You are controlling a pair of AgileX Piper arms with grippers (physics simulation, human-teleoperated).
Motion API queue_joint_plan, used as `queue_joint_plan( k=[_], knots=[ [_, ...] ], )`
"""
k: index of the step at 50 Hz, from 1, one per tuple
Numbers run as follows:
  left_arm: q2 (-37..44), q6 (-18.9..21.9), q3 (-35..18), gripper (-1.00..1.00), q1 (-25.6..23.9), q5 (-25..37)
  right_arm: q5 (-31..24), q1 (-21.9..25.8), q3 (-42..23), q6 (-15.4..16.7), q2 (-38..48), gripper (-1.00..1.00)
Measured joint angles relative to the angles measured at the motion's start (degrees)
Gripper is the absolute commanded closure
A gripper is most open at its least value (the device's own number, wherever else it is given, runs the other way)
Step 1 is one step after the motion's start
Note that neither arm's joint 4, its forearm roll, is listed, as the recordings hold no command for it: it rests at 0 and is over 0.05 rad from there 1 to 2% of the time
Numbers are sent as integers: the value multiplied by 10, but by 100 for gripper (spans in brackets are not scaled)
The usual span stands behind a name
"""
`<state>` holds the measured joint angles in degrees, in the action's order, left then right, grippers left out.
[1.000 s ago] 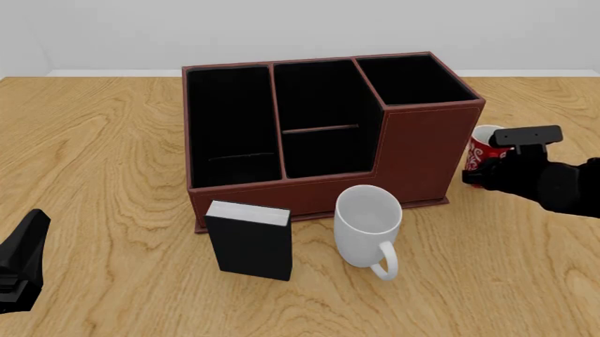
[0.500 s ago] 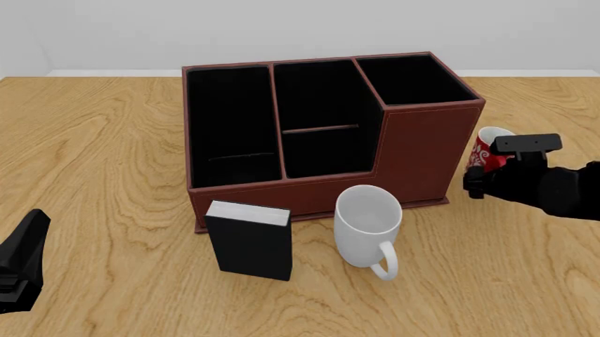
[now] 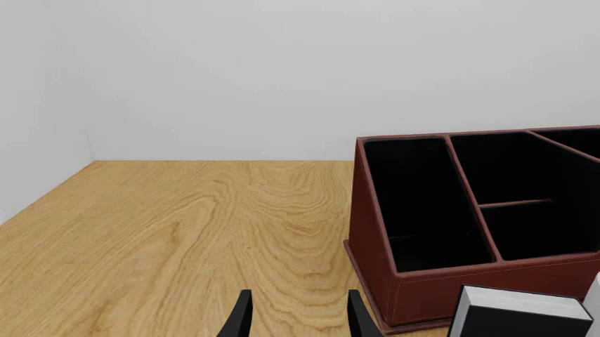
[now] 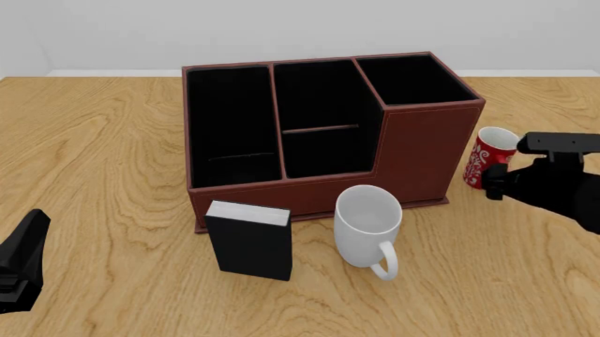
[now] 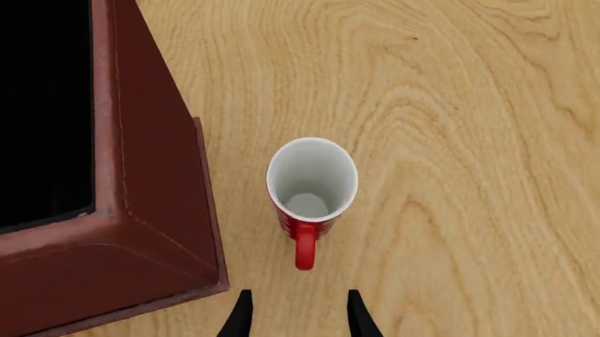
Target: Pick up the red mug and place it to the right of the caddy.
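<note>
Left wrist view: my left gripper [image 3: 295, 316] sits spread and empty above the wooden bench [image 3: 187, 232], well apart from the large reddish-brown leather-look caddy [image 3: 412, 295].

Front view: the small red ceramic mug with white lettering [image 4: 488, 158] stands upright just right of the caddy [image 4: 426, 151], beside my right gripper [image 4: 501, 184].

Right wrist view: my right gripper [image 5: 295, 316] is released, fingers clear of the mug's handle. I judge placement done; only withdrawal is left.
</note>
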<state>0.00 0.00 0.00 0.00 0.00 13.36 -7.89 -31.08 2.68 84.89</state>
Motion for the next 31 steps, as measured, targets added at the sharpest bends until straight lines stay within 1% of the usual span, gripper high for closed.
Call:
queue_joint_plan(
  k=[6, 13, 17, 22, 27, 31],
  knots=[
    [0, 0, 0, -100, 0, 0, -44, 4, 37, -17, -101, -100],
    [0, 0, 0, -100, 0, 0, -134, 16, 72, -36, -257, -100],
    [0, 0, 0, -100, 0, 0, -202, 23, 84, -46, -356, -100],
    [0, 0, 0, -100, 0, 0, -308, 31, 89, -55, -493, -100],
    [0, 0, 0, -100, 0, 0, -416, 40, 80, -60, -625, -100],
    [0, 0, 0, -100, 0, 0, -480, 49, 65, -65, -700, -100]
  ],
)
